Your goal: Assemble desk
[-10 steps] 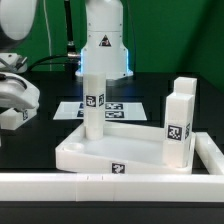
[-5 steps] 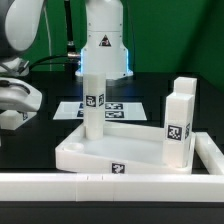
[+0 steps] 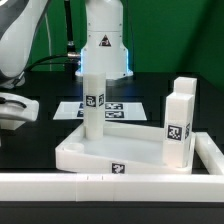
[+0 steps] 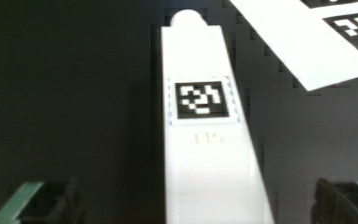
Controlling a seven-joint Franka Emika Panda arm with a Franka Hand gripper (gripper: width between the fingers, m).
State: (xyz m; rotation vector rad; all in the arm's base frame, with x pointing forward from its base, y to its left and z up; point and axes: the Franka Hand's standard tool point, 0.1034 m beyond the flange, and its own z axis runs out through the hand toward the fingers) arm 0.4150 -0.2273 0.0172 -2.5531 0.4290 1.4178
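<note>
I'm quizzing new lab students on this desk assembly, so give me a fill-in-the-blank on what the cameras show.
1. On the desk top, ____ legs stand upright.
2. The leg in the wrist view lies between the fingers of an ____ gripper.
3. The square tag on that leg is printed in black and ____.
4. The marker board lies ____ the desk top in the exterior view.

Missing words: three; open; white; behind

Even bright light on white parts, soft low-resolution blur throughout.
</note>
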